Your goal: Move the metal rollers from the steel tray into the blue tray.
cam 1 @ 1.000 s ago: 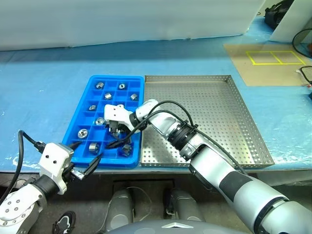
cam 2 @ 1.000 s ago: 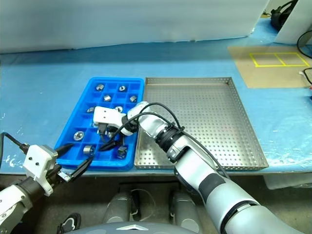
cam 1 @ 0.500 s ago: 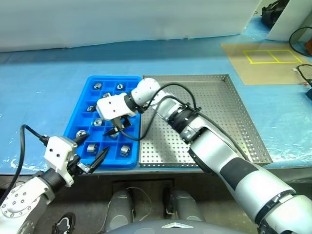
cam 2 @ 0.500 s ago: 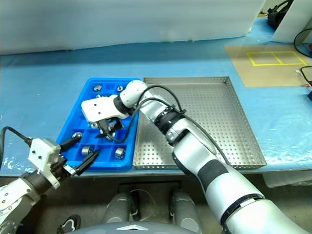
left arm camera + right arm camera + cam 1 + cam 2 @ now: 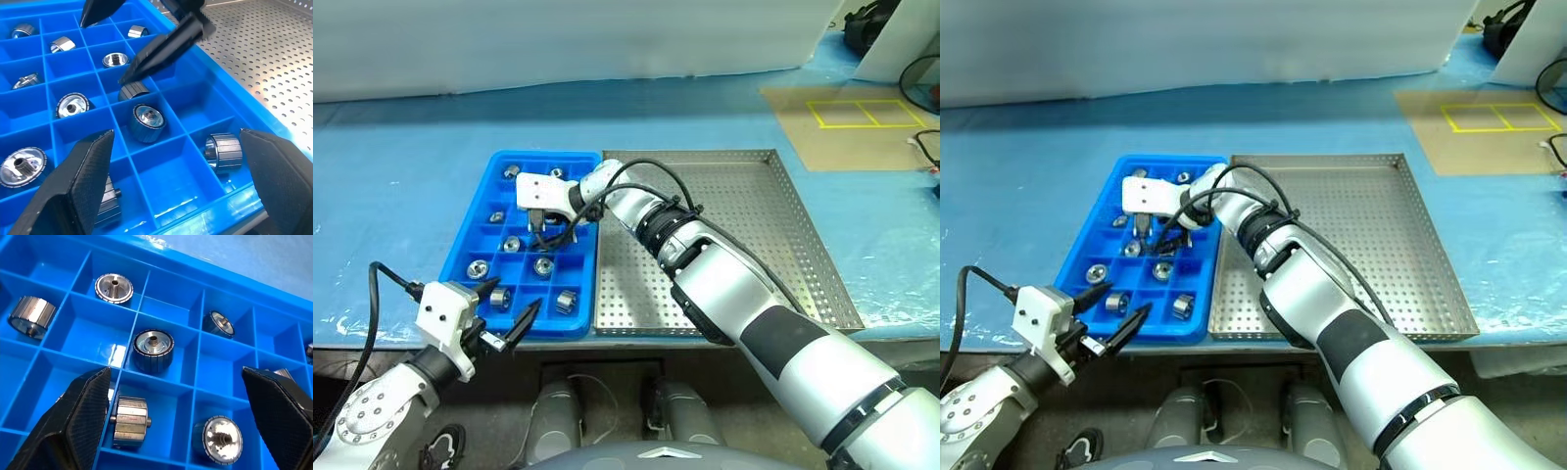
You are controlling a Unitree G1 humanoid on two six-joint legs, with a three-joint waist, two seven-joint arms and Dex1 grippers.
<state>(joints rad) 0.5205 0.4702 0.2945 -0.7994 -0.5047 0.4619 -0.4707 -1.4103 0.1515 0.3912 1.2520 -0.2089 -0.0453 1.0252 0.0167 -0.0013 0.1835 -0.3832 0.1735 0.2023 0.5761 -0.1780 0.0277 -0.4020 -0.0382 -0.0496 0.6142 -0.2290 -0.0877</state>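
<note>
Overhead, the blue tray is seen lying on the pale blue table sheet, its right edge touching the left rim of the steel tray. The metal rollers are found in the blue tray's square compartments, one to a cell, spread from the far row to the near row; some stand on end with the centre hole up, others lie on their sides. No roller can be made out on the perforated floor of the steel tray.

The right gripper is held above the far half of the blue tray, reached across from the right over the steel tray's left rim. Its black fingers are spread wide with nothing between them, and rollers are seen in the cells below, apart from the fingertips.

The left gripper is held just off the near left corner of the blue tray, at the table's near edge. Its fingers are likewise spread wide and empty, pointed toward the near row of compartments, where a ribbed roller lies on its side.
</note>
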